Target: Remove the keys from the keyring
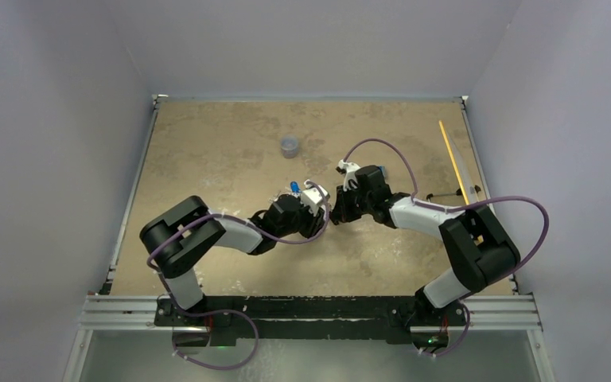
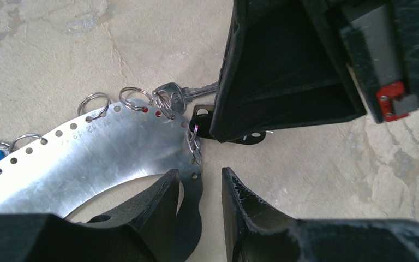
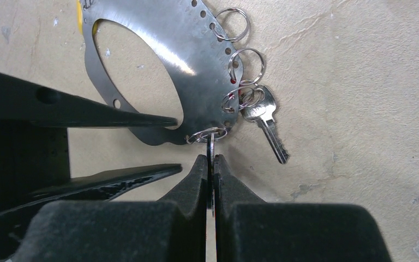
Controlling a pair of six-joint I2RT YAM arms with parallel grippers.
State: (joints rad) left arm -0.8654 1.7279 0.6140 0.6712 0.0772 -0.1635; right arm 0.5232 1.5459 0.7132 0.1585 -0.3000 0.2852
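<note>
1 key (image 3: 211, 147) hangs off the keyring (image 3: 196, 54), pinched in the right gripper (image 3: 211, 161)

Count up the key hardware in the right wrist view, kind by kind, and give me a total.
Big metal ring: 1
Small split rings: 4
Keys: 2, a flat key and what looks like an edge-on key pinched in the right tool
Total: 7

- left gripper (image 2: 199, 172) and right gripper (image 3: 210, 158), pinching thin silver key (image 3: 211, 146), crowd tip of flat silver-grey metal keyring (image 2: 87, 158); gap narrow
- tan table (image 1: 207, 143) passable beyond; small grey round cup (image 1: 289, 146) well apart
</note>
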